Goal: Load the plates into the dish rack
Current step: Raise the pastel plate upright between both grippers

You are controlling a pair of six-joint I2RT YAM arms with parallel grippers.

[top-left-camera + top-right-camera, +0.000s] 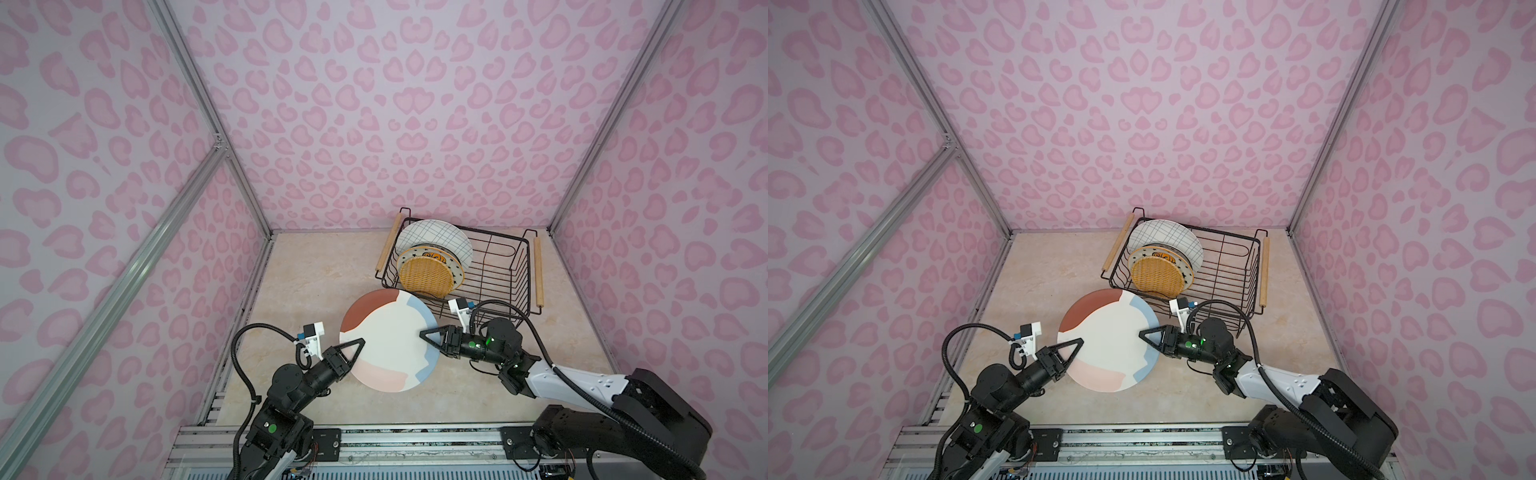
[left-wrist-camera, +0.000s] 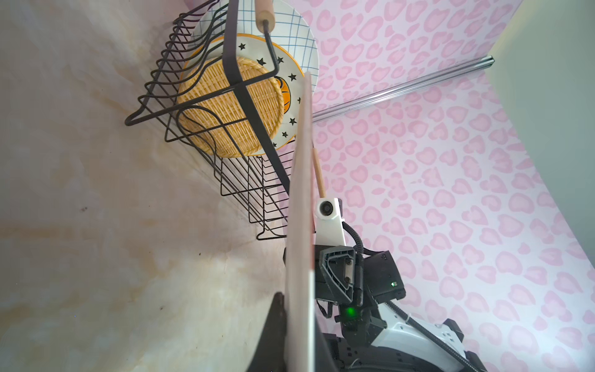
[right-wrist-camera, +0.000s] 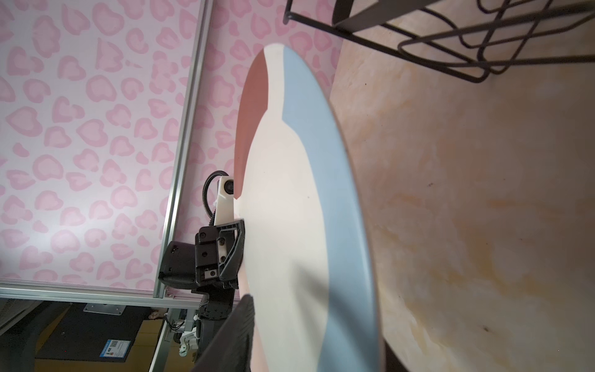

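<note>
Pastel plate (image 1: 386, 332), stiff, probably slick and breakable, near the dish rack (image 1: 520, 274): left gripper (image 1: 360, 342) clamps its rim; right gripper (image 1: 424, 335) straddles the opposite rim, grip unclear.

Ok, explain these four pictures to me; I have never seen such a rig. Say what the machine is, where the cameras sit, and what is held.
Two robot arms stand at the near edge of the table, each ending in a two-fingered gripper. Two pictures look down from overhead, nearly identical; two come from cameras on the arms' wrists. The left gripper is clamped on the rim of a pastel plate, which appears lifted off the table. The right gripper reaches over the opposite rim; whether it grips is unclear. Behind, a black wire dish rack holds three plates on edge: a grid plate, a star plate and a woven plate.
</note>
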